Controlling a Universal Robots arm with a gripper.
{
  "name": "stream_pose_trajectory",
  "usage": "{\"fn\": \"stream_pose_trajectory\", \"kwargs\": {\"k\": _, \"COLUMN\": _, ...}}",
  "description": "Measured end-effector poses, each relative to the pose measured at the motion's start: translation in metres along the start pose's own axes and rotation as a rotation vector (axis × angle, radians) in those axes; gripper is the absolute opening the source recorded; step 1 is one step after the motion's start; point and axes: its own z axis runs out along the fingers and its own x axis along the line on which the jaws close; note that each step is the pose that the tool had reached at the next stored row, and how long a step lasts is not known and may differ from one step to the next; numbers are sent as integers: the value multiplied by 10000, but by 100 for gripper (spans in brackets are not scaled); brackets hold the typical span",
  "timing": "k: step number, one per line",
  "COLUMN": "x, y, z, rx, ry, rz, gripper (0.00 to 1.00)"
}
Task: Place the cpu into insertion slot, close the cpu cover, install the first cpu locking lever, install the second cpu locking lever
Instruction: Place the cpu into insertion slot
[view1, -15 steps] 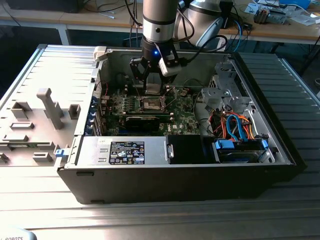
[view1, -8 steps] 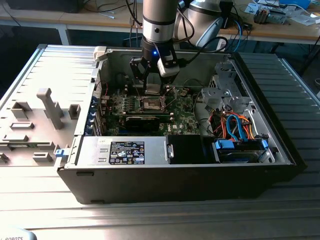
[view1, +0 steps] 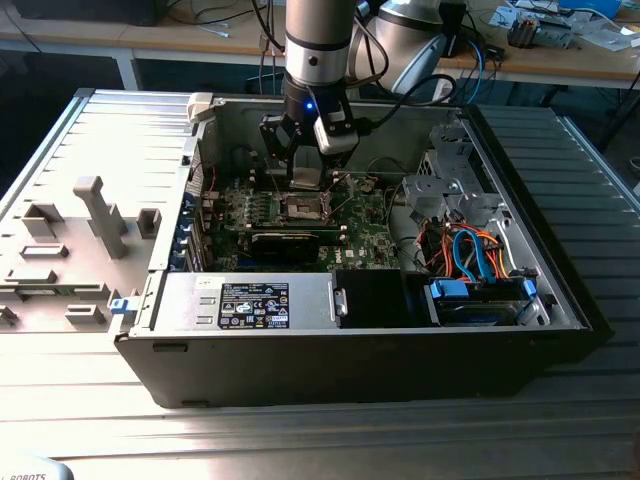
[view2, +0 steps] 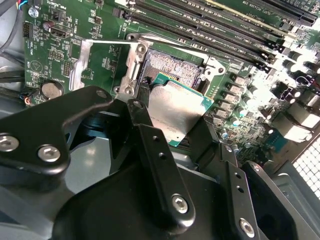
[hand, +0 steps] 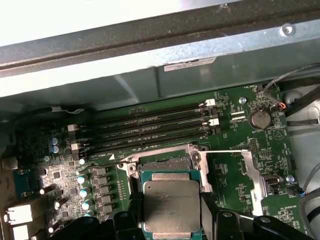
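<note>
We see the end effector (hand: 171, 214) pinching the cpu (hand: 171, 200) by its edges, just over the insertion slot (hand: 165, 164); the cpu cover (hand: 253, 175) lies flipped open beside it.

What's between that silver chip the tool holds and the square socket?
Nothing that shows: in the first wrist view the cpu, gripped by the tool, hangs right by the bare insertion slot, with the cpu cover swung aside.

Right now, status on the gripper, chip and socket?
Gripper shut on chip. Chip over socket, not seated. Cover lies open beside it; nothing in the way.
</note>
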Motion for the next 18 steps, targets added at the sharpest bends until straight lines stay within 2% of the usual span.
{"fn": "stream_pose_trajectory", "kwargs": {"k": 18, "x": 0, "y": 0, "z": 5, "rx": -2, "ry": -4, "rz": 141, "gripper": 55}}
